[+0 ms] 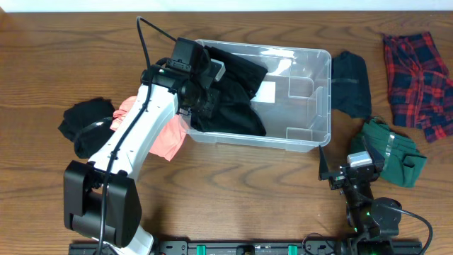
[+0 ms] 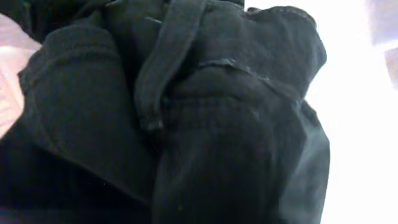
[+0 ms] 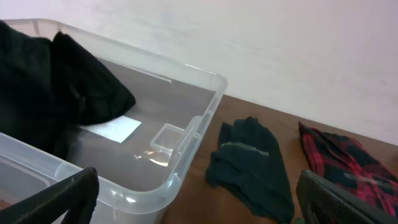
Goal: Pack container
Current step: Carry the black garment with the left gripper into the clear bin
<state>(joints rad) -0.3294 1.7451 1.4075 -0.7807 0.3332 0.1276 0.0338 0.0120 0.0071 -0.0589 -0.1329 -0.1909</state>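
Observation:
The clear plastic container [image 1: 315, 92] stands at the table's middle, with a white label [image 1: 267, 92] on its bottom. A black garment [image 1: 237, 88] fills its left half. My left gripper [image 1: 202, 103] reaches over the container's front left corner into that garment. The left wrist view shows mostly the black cloth [image 2: 186, 124], and the fingers are hidden in it. My right gripper [image 1: 341, 172] rests open and empty at the front right. Its view shows the container's near corner [image 3: 193, 134], the black garment [image 3: 56, 81] and the label [image 3: 112, 129].
A coral garment [image 1: 171, 138] and a black one [image 1: 85, 124] lie left of the container under my left arm. A dark navy garment [image 1: 352, 81], a red plaid shirt [image 1: 417, 74] and a green garment [image 1: 393, 149] lie to its right.

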